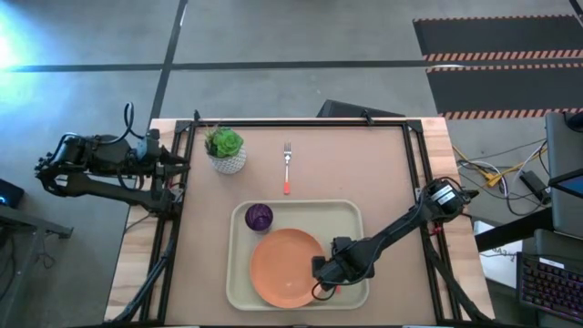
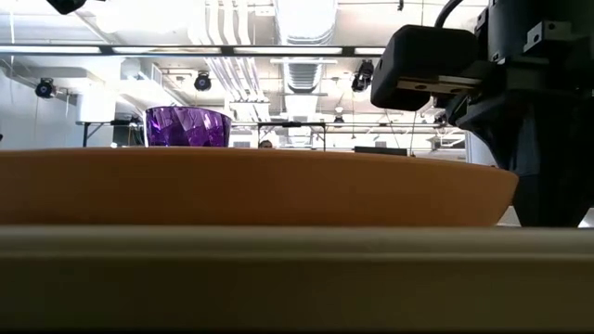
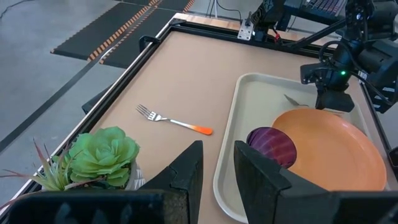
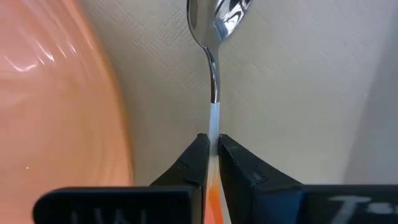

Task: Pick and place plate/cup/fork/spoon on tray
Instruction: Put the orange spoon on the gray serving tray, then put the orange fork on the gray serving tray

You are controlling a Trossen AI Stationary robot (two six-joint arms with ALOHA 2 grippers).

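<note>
While your right gripper sits low over the cream tray, its fingers are pinched on the spoon's orange-red handle, with the silver bowl pointing straight ahead of the fingertips and lying over the tray floor. Just beside that gripper, on the side toward the left arm, you have the orange plate resting in the tray, and beyond the plate the purple cup stands in the tray's far corner. Your fork lies on the table outside the tray, well ahead of the gripper, near the potted plant. Your left gripper waits at the table's edge, fingers spread, holding nothing.
</note>
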